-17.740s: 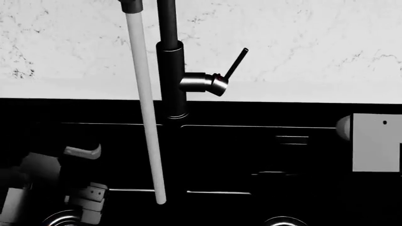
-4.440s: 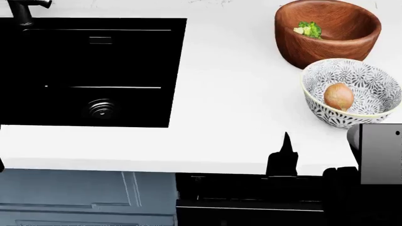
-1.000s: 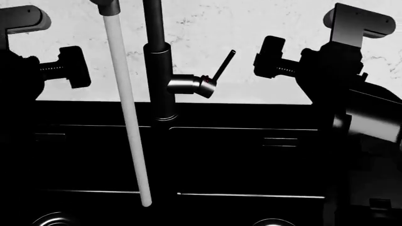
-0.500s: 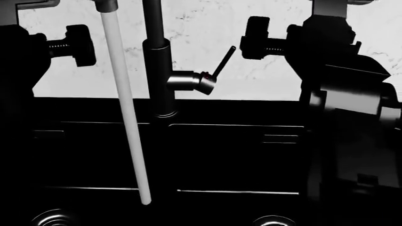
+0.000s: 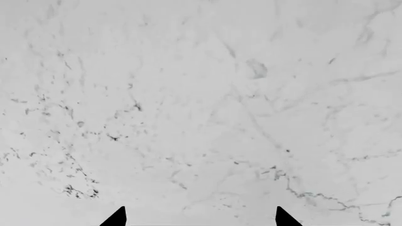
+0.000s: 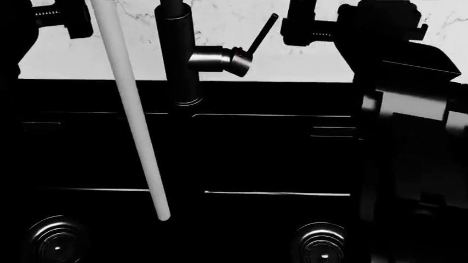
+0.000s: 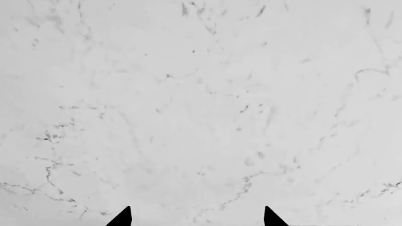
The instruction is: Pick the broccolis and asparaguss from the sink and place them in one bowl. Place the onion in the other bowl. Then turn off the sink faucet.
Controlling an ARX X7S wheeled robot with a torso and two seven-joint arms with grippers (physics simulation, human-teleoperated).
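Faucet lever (image 6: 262, 34): thin, black, slanting up and to the right off the steel-grey joint (image 6: 219, 58) on the right flank of the sink faucet (image 6: 178, 60), long axis tilted, tip highest. Water stream (image 6: 130, 118) white and running, falling at a slant into the left basin of the sink (image 6: 256, 159), so the faucet not yet off. No vegetables visible in the basins from the head view; two ribbed drains (image 6: 320, 249) low in the frame.

Right arm (image 6: 380, 49) nearer: dark bulk just right of the lever, raised to about its height, close beside but seemingly not touching. Left arm (image 6: 51, 16) beyond the stream, on the far side of the faucet column. Likely a job for the right arm, pushing the lever down or toward the column.

Right gripper (image 7: 196, 216) with jaws spread, two dark tips facing bare marble; left gripper (image 5: 199, 216) likewise spread, nothing between. Lever itself absent from both wrist views, so exact offset from the jaws unclear.

Marble backsplash (image 6: 321, 63) close behind the lever; little room behind.
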